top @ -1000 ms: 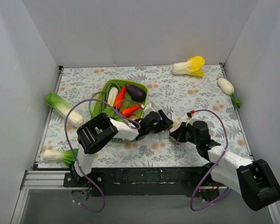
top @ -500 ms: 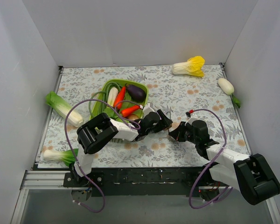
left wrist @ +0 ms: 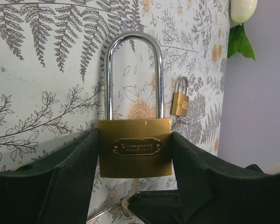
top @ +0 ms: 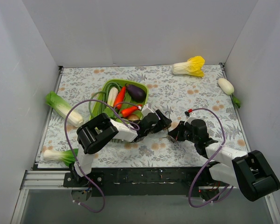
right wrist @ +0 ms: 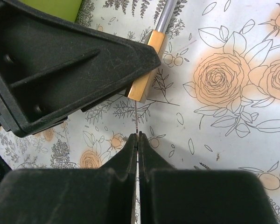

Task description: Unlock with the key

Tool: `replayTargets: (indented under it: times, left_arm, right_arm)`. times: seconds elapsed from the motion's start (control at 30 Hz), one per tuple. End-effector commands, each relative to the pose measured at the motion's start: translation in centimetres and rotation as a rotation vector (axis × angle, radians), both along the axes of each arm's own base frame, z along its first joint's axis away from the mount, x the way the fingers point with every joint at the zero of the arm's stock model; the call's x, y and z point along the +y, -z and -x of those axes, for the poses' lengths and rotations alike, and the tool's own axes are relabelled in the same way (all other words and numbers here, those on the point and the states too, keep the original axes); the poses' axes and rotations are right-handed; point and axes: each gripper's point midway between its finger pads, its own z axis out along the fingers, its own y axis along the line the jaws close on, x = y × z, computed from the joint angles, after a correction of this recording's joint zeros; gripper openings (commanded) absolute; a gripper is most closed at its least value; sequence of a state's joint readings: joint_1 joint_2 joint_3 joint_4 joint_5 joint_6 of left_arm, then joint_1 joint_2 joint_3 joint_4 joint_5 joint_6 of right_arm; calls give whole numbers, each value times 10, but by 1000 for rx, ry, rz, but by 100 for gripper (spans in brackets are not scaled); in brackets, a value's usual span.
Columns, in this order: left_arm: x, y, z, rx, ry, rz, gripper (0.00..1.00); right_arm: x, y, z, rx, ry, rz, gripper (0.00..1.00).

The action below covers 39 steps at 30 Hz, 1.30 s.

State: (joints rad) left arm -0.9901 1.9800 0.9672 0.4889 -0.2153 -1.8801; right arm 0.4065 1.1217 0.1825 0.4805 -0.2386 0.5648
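Left gripper (left wrist: pixel 135 156) half-open, clamps brass padlock (left wrist: pixel 134 140) with silver shackle, steadying it. Right gripper (right wrist: pixel 137 140), just below, pinched closed on thin silvery key (right wrist: pixel 136 116), tip meeting padlock's base.

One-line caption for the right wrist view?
Right gripper, shut on the key, points it at the brass padlock held by the left gripper.

Right jaws pinch key (right wrist: pixel 136 119), just under padlock (right wrist: pixel 141 88).

Lab test cell: white panel walls (top: pixel 140 32), floral cloth (top: pixel 186 95), toy cabbage (top: pixel 190 66).
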Motion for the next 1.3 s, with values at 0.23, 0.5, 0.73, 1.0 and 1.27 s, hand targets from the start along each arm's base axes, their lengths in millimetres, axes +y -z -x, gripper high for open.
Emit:
replayTargets:
  times: [0.23, 0.5, 0.73, 1.0, 1.27]
  left_arm:
    - [-5, 1, 46, 67, 124, -2, 0]
    - [-5, 6, 51, 64, 133, -18, 0]
    - [-2, 6, 57, 64, 139, -14, 0]
    - [1, 10, 60, 53, 141, -31, 0]
    - [1, 7, 64, 18, 149, -46, 0]
  right_arm:
    - [5, -61, -53, -233, 73, -42, 1]
    - [8, -64, -56, -248, 57, -51, 1]
    - [11, -63, -58, -252, 47, -53, 1]
    - [6, -69, -65, -260, 79, -31, 1]
    - [7, -68, -66, -262, 76, -28, 1]
